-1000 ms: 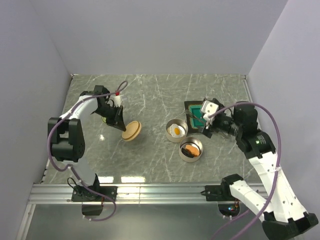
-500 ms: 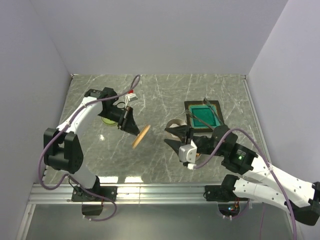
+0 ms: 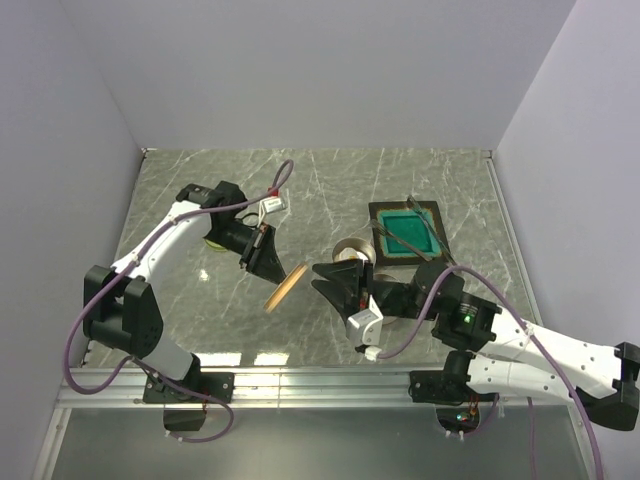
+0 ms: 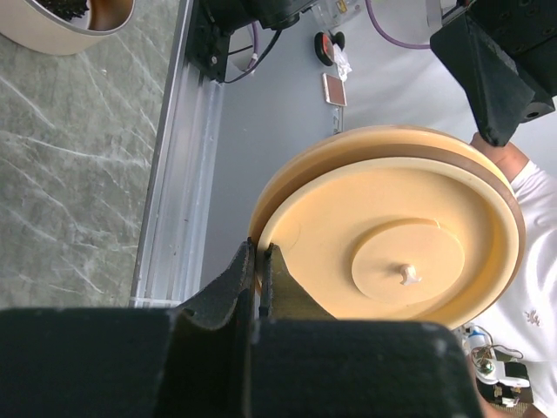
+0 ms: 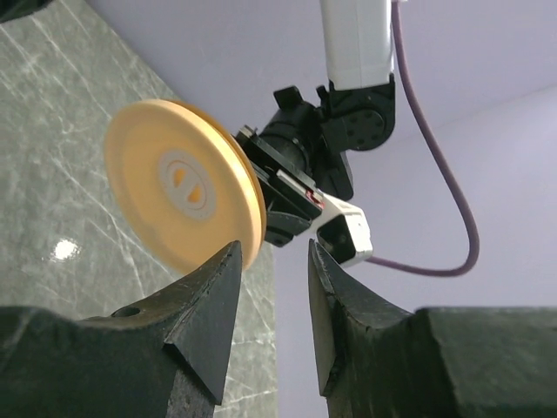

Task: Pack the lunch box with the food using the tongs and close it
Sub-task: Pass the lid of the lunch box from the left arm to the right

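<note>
Gripping tan lid point(image 3: 285, 287) at its rim: left fingers point(image 4: 228, 292); right fingers point(image 5: 204, 305) half-parted, just beside it.

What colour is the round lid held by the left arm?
The lid is pale tan-yellow with a brown rim band, clearest in the left wrist view.

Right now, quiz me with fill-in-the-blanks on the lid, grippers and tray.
The left gripper is ___ on the lid.
The right gripper has its jaws ___, nothing between them.
The tray lies on the ___ arm's side of the table.
Missing words: shut; open; right.
</note>
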`<state>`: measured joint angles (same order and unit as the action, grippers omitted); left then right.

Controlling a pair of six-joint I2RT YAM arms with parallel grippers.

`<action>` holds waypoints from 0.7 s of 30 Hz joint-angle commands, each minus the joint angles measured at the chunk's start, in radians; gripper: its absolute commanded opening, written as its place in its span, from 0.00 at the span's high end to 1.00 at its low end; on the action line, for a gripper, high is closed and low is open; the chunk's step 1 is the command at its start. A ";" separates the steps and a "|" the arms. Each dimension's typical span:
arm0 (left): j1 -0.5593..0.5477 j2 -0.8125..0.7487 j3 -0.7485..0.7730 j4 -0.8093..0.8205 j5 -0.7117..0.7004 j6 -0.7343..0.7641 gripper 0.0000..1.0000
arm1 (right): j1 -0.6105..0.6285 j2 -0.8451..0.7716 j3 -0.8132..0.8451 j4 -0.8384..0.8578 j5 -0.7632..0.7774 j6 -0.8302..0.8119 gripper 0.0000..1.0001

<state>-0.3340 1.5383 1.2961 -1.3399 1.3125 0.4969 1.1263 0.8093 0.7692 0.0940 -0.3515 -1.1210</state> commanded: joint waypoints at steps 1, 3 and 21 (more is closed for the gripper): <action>-0.014 -0.020 0.011 -0.035 0.044 0.037 1.00 | 0.021 0.011 0.031 0.013 0.003 -0.033 0.57; -0.017 -0.018 0.009 -0.033 0.041 0.040 0.99 | 0.024 0.022 0.030 0.018 0.002 -0.030 0.57; -0.065 0.002 0.014 -0.031 0.019 0.048 1.00 | 0.026 0.074 0.036 0.046 0.022 -0.020 0.62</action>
<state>-0.3882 1.5402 1.2961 -1.3407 1.3109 0.5129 1.1431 0.8803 0.7696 0.0963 -0.3397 -1.1446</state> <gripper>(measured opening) 0.033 0.382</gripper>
